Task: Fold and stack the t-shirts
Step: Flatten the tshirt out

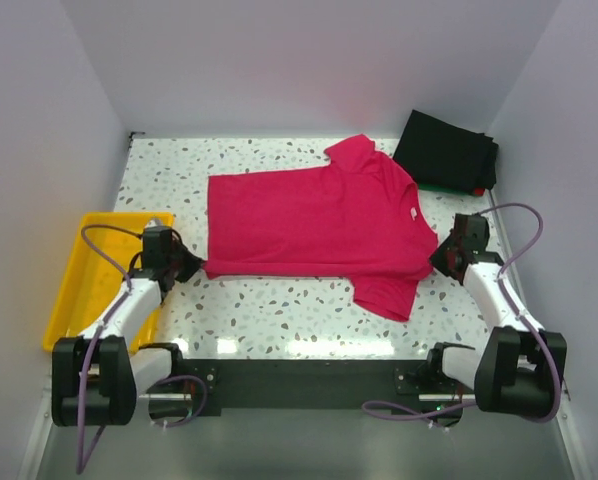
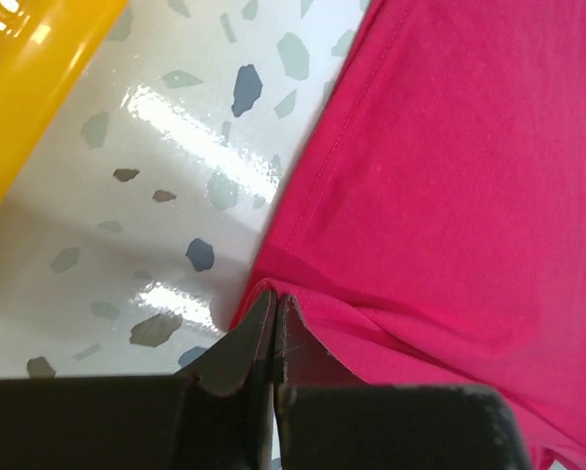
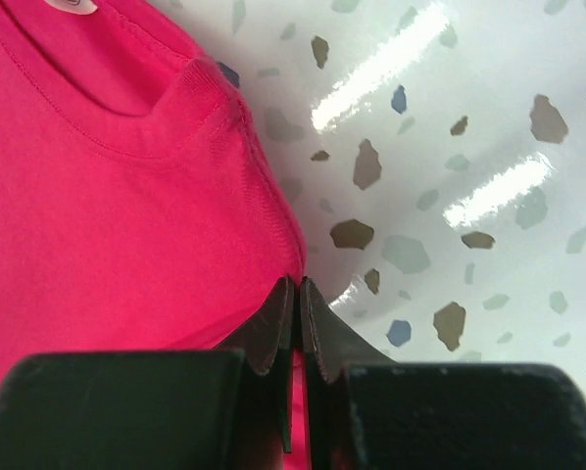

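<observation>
Jaws: clamped fully shut on both arms, thin cloth nipped between the tips. Left gripper on the hem corner of the pink shirt, cloth puckered right at the tips. Right gripper on the shoulder edge just beside the collar, sliver of pink showing between the fingers.

Shirt: spread flat mid-frame in the top view, hem at left, collar and tag at right, one sleeve toward the top, other sleeve toward the bottom. Both grips on the lower long edge. Not yet folded.

Judging by the grip points: lower edge laid down toward the robot next, straightened and released, no fold yet.

To do it well:
- Lower both ends together, same height; otherwise skewed edge.
- Hold the edge lightly taut between the arms, no hard pull; looks like a thin bite each side, likely to slip.
- Draw the edge toward the robot as it goes down, else cloth bunches under.
- Lay down straight, release only once flat.

Around: stack of dark folded shirts upper right, close to the pink shoulder, contact unclear; presumably the destination. Yellow tray at left, just beside the left gripper, not involved.
</observation>
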